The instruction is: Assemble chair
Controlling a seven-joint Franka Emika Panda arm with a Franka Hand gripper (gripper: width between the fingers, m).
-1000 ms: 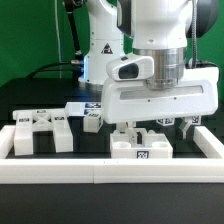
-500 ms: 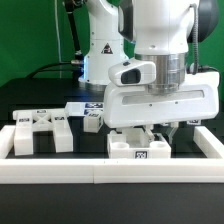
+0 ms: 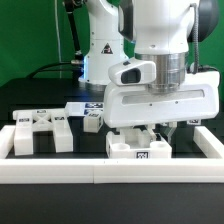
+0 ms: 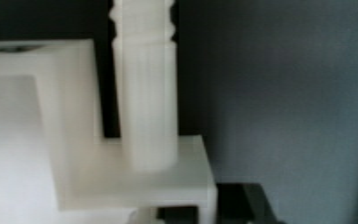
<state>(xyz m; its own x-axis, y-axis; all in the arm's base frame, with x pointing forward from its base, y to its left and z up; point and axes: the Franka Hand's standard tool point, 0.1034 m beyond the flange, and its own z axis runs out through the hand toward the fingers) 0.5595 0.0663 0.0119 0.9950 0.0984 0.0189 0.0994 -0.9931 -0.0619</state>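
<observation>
Exterior view: the gripper (image 3: 152,131) hangs low over a white chair piece (image 3: 140,151). That piece sits just beyond the near border rail (image 3: 60,167), toward the exterior view's right. Other loose chair parts (image 3: 40,131) lie well off to the exterior view's left. The piece lies right at the fingers; I cannot tell whether they pinch anything.

Wrist view: a ribbed post (image 4: 149,100) stands upright, its long axis vertical, beside a white block (image 4: 34,130).

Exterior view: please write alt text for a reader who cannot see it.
A white robot arm reaches down with its fingers at a white chair part on a black table, beside a long white rail. More white chair parts lie at the exterior view's left.
</observation>
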